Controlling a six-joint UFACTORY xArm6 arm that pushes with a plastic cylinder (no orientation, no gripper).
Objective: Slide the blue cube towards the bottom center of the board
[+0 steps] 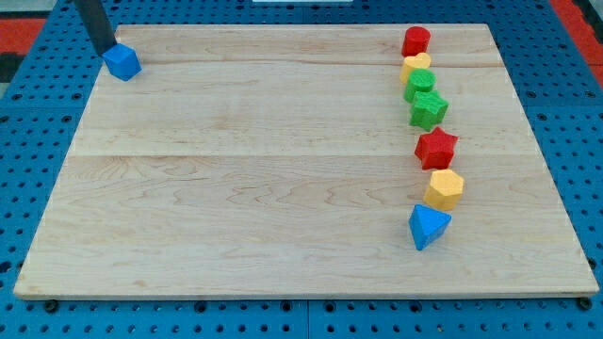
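A pale wooden board (283, 169) lies on blue pegboard (28, 141), the fingerless rod's tip (106, 51) touching the blue cube (122, 62) at far left.

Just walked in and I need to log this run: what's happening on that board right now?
My tip sits at the view's top left corner of the wooden board, right against the upper left side of the blue cube, which I am to slide towards the bottom centre. The cube is not yet near there. The other blocks stand in a loose column on the view's right, from a red cylinder at the top to a blue triangular block at the bottom.
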